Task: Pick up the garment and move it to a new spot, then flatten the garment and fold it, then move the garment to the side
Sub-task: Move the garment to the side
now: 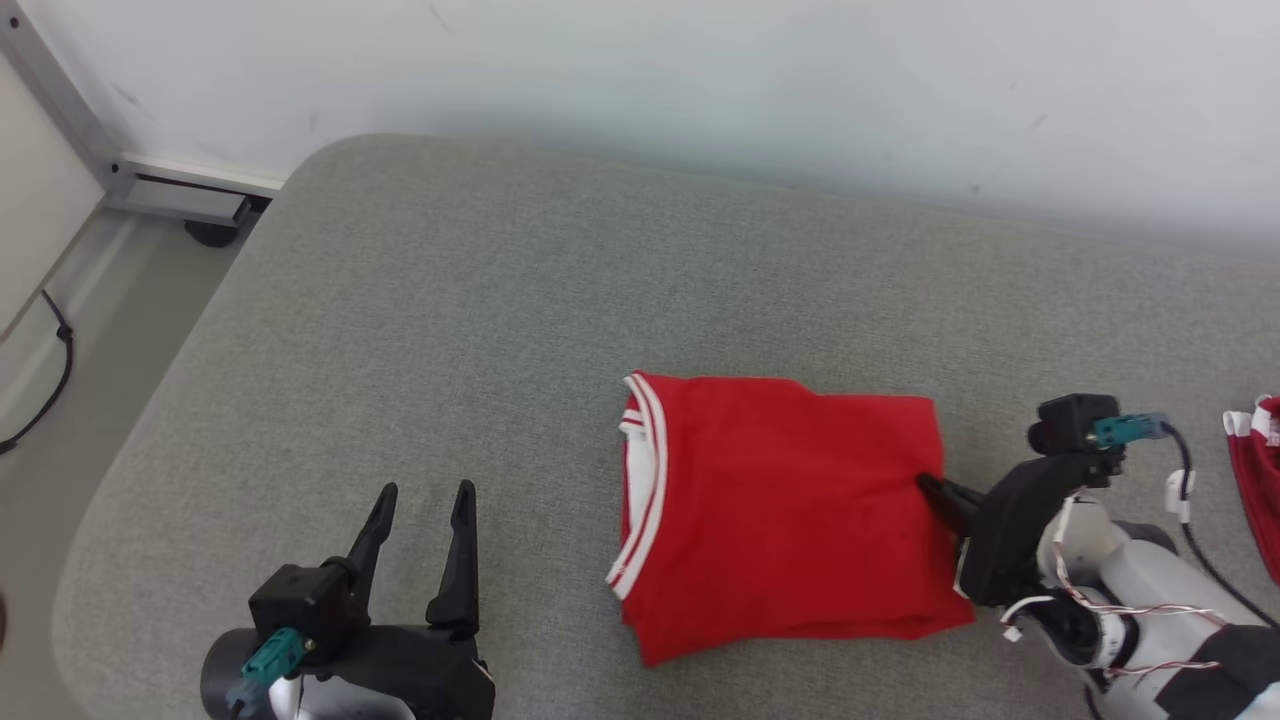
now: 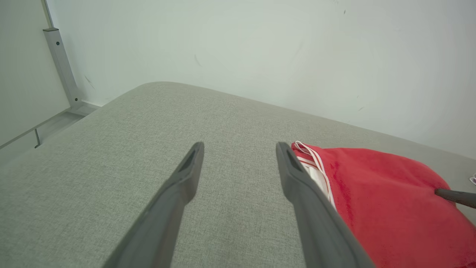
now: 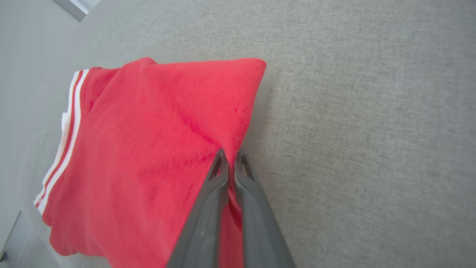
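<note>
The garment (image 1: 780, 515) is a red shirt with white-striped trim, folded into a rough square on the grey cushion (image 1: 480, 330). My right gripper (image 1: 930, 487) is shut on the garment's right edge, and the right wrist view shows red cloth (image 3: 156, 156) pinched between its fingertips (image 3: 231, 159). My left gripper (image 1: 427, 490) stands open at the lower left, clear of the garment, with nothing between its fingers. In the left wrist view the garment (image 2: 386, 201) lies just right of the open left gripper (image 2: 240, 147), and the tip of a right finger (image 2: 455, 196) pokes in at the right edge.
A second red-and-white cloth (image 1: 1262, 470) lies at the right edge of the cushion. A pale wall (image 1: 700, 90) runs behind the cushion. Left of the cushion is floor with a metal frame (image 1: 180, 195) and a black cable (image 1: 50, 370).
</note>
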You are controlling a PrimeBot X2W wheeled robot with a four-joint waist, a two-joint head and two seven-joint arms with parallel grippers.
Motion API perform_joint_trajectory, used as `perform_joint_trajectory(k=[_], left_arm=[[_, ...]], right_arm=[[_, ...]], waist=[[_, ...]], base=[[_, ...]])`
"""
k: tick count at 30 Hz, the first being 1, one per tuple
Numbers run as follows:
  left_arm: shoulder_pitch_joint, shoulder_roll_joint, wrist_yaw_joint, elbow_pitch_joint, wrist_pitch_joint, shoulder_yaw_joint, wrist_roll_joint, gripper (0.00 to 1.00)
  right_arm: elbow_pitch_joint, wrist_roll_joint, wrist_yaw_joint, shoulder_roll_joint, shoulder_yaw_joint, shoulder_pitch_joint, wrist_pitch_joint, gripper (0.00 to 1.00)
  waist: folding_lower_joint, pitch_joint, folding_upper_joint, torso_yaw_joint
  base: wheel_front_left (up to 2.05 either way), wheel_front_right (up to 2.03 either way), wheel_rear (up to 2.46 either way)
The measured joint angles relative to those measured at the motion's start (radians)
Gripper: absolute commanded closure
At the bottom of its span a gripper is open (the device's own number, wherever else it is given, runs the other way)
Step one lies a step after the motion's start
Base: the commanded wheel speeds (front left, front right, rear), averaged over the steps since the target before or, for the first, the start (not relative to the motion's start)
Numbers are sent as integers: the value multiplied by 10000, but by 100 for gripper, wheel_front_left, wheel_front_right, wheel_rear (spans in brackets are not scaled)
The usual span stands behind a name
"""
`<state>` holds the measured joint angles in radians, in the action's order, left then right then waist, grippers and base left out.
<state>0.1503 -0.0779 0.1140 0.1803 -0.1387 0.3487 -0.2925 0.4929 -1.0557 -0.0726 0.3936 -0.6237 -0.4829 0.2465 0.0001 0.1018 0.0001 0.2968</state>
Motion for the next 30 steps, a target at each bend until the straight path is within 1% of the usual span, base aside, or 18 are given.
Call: perform_joint_trajectory(k=[11, 15, 18, 26, 30], left_arm=[[-60, -199, 0, -96, -84, -109, -75, 0], [-207, -278, 0, -245, -84, -140, -75, 0], [-213, -328, 0, -318, -84, -148, -75, 0], [-171, -332, 0, -456, -69, -82, -73, 0], [-154, -347, -2, -466, -15, -82, -73, 0]], right_arm=[[81, 196, 276, 1321, 263, -424, 92, 100], [71, 303, 290, 1894, 349, -617, 190, 100], [-35, 368, 378, 2255, 437, -908, 276, 100], [-153, 767, 387, 3126, 533, -1431, 627, 100], [-309, 838, 376, 3363, 589, -1660, 721, 100]], waist=[[-1, -10, 0, -471], [0, 69, 0, -685], [-1, 152, 0, -851], [0, 487, 0, -1258], [0, 622, 0, -1414]], base=[[0, 0, 0], [0, 0, 0], [0, 0, 0], [0, 0, 0], [0, 0, 0]])
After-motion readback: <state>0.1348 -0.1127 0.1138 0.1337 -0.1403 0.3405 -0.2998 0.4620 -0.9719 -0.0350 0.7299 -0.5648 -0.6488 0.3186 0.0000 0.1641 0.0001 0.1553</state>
